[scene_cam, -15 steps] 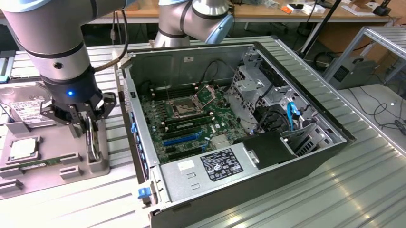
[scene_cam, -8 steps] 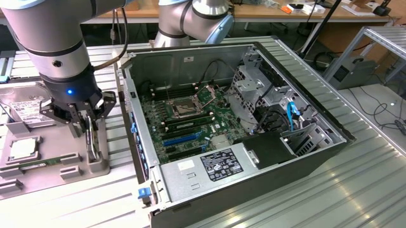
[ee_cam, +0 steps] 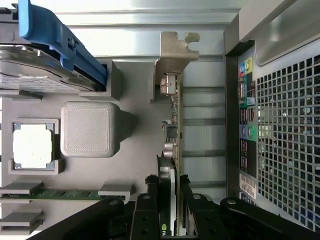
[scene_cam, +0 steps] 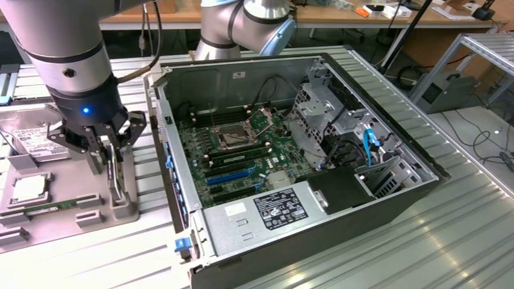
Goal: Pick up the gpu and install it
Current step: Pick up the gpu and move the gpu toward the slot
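My gripper is closest to the wrist camera. Its dark fingers are drawn narrow onto the gpu, one on each face, so as far as I can judge I am holding the card.

The ribbed metal counter carries everything. On it lies the open computer case, with its motherboard facing up and the blue slots bare. At the exterior view's left, just beside the case, is the grey parts tray. It holds the hard drive with its blue rail, then the gpu, then a square processor in its pocket and a memory stick on edge.

The gpu stands on its long edge at the side of the tray nearest the case. Its pale metal bracket is at the end away from my fingers, and its lower edge appears to be seated in the tray's supports.

The step in hand is the pickup. To do it well I judge that I should:
- keep the grip square on the two faces and pressing on solid parts, not loose components
- hold the card vertical
- draw it straight out along the supports, so neither the bracket nor the contact edge scrapes or wedges

My hold is near one end, so the bracket end may sag. A slow, level lift suits this.
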